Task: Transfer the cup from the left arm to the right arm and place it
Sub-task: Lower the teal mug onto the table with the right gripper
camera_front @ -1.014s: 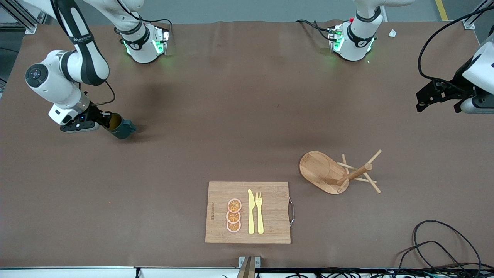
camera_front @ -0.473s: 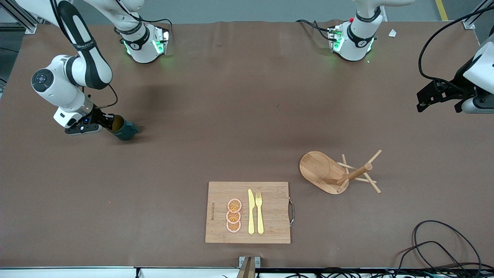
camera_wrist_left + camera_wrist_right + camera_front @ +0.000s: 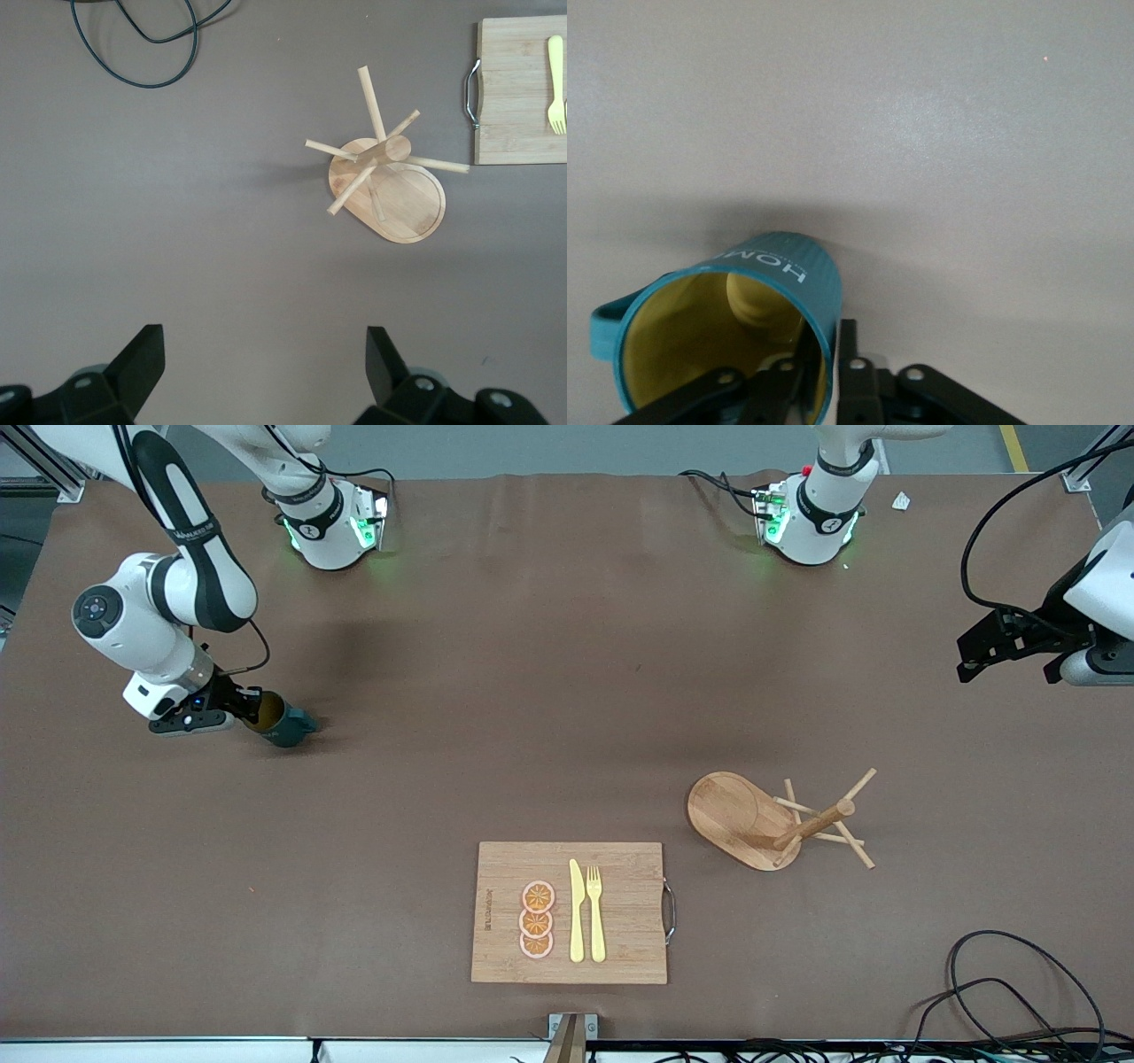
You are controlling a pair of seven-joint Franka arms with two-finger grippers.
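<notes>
The dark teal ribbed cup (image 3: 285, 724) is tilted on its side at the table near the right arm's end, its yellowish inside facing the gripper. My right gripper (image 3: 251, 709) is shut on the cup's rim, one finger inside and one outside; in the right wrist view the cup (image 3: 722, 332) shows with its handle at the side and my right gripper (image 3: 828, 372) pinching the wall. My left gripper (image 3: 1005, 646) is open and empty, held high over the left arm's end of the table; it shows in the left wrist view (image 3: 263, 372) over bare table.
A wooden peg rack (image 3: 780, 819) stands upright toward the left arm's end, also in the left wrist view (image 3: 385, 173). A wooden cutting board (image 3: 620, 912) with orange slices, a yellow knife and fork lies near the front camera. Black cables (image 3: 1019, 992) lie at the front corner.
The right arm shifted slightly toward the middle and lowered the cup between one second ago and half a second ago; since then nothing has visibly moved. The left arm has stayed still.
</notes>
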